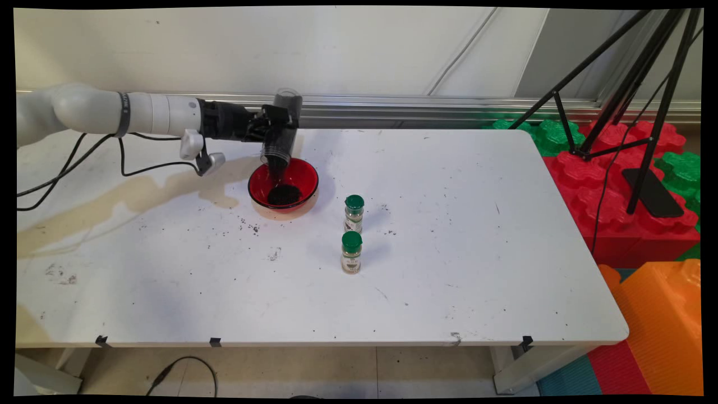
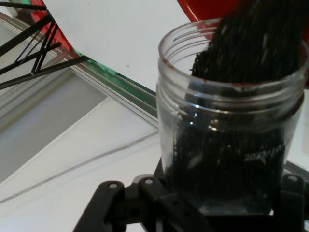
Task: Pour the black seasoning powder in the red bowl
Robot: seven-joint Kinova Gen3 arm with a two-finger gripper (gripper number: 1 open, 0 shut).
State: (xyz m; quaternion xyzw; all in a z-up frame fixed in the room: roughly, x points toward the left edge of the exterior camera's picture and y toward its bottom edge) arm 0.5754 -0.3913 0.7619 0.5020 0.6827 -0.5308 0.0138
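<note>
The white table (image 1: pixel 449 269) carries everything, its top marked by a pale brown stain near the left edge and scattered dark specks. The white arm (image 1: pixel 112 112) reaches in horizontally from the left along the far edge. Its gripper (image 1: pixel 275 130) has its fingers closed around a clear plastic jar (image 1: pixel 282 126), which is tipped mouth-down over a red bowl (image 1: pixel 284 184). The bowl sits on the table toward the far edge, left of the middle. Dark granular material streams from the jar's mouth, and a dark pile (image 1: pixel 284 194) lies inside the bowl. In the hand view, the jar (image 2: pixel 231 121) fills the right side, with the dark material sliding toward its threaded rim. Two small spice bottles with green caps stand upright near the table's middle, right of the bowl: one (image 1: pixel 354 214) nearer the bowl, the other (image 1: pixel 351 252) just beside it toward the near edge.
</note>
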